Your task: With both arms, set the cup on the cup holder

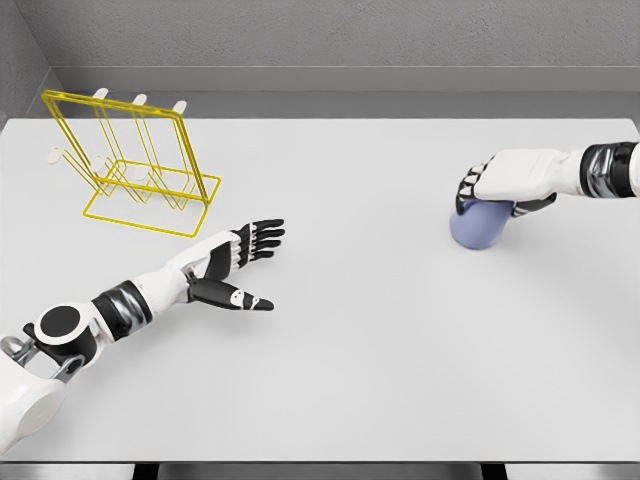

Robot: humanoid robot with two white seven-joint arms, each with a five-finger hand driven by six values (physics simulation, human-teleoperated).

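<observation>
Your right robot hand (497, 190) — clamped on the blue cup (480, 226) | left robot hand (236, 258) — fingers spread, holding nothing | yellow cup holder (130, 160) far-left on worktop (380, 350)

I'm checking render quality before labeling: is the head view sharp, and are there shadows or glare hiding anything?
Head view: sharp throughout, evenly lit, with no glare on the white table; only faint shadows lie beneath the yellow rack and blue cup. The right hand, not lighting, covers the cup's top.
</observation>
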